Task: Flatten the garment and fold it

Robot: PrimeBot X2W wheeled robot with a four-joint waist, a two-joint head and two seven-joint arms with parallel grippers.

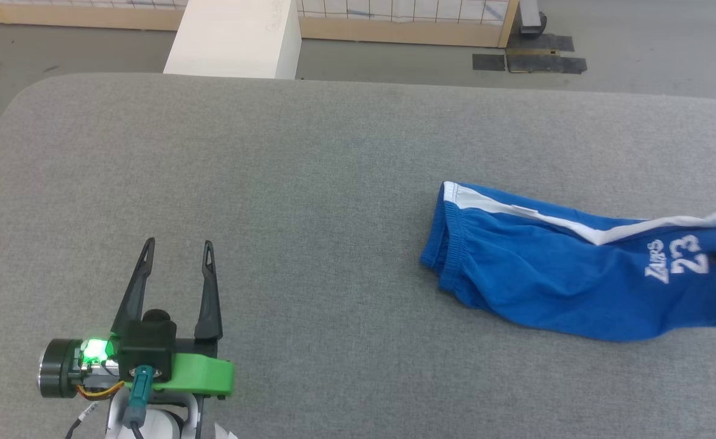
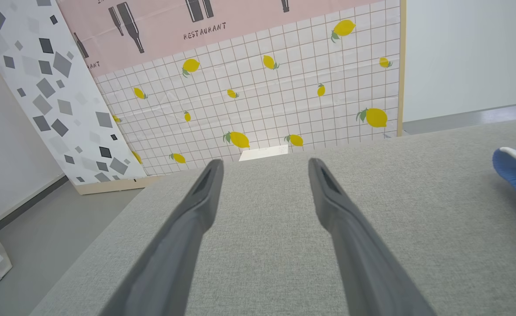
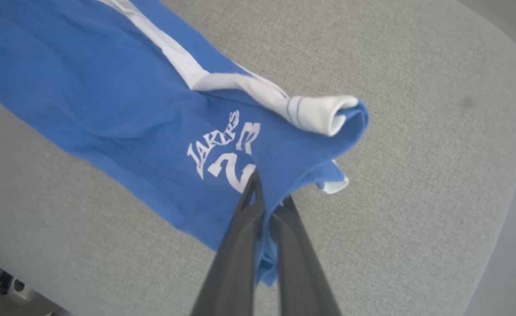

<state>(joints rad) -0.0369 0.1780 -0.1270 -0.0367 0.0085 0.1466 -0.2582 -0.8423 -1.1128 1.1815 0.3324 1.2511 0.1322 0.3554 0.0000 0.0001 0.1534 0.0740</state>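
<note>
The shorts lie fairly flat at the right side of the grey table, waistband toward the middle and leg hem at the far right edge of the head view. The right gripper is clamped on blue cloth just beside the "23" print. The pinch raises that end off the table, so the white-trimmed hem curls over itself, apparently a hold for folding it over toward the waistband. The left gripper hangs over bare table at the lower left, fingers spread and holding nothing, well apart from the shorts (whose waistband end shows at the right edge of its wrist view). It looks parked there, clear of the cloth.

Flattening appears done well enough, and folding is under way. The shorts are doubled along their length and creased, and the next fold is being made. The next move likely has the right gripper carry the hem end over to the waistband.
</note>
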